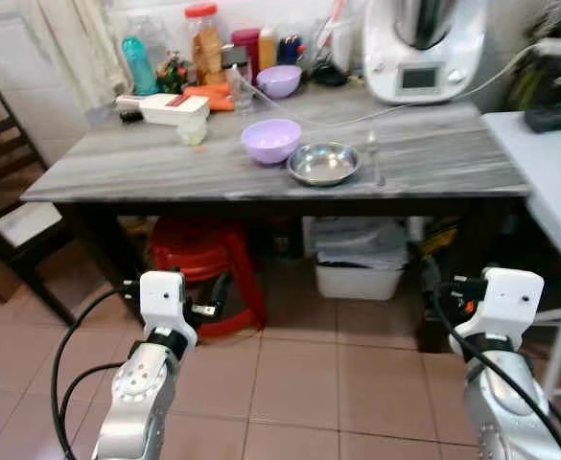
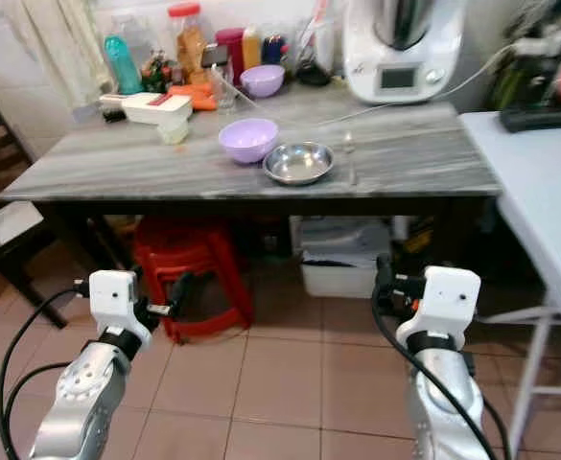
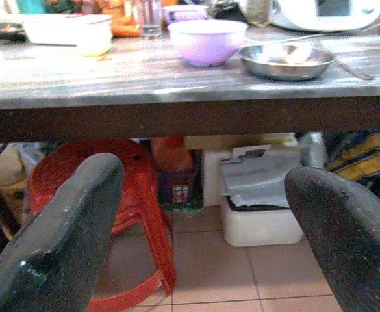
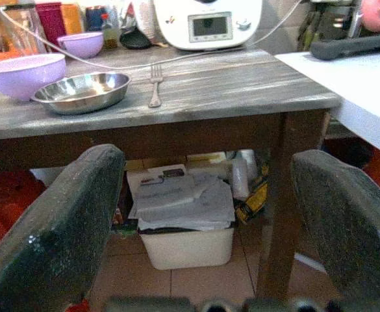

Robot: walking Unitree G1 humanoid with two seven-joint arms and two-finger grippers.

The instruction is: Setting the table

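where grey wood-grain table spreads, round steel bowl touching purple bowl

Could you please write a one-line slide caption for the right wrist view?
Open right pincer held in front of the wooden table bearing a fork, steel bowl and purple bowl.

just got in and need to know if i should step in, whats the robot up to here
Nothing is being handled yet. The robot stands facing a grey wood-grain table, with both arms held low in front of it. The left gripper and right gripper are both open and empty, in front of the table's edge. On the table sit a lilac plastic bowl, a shallow steel dish beside it, and a metal fork beside the dish. A red plastic stool stands underneath.
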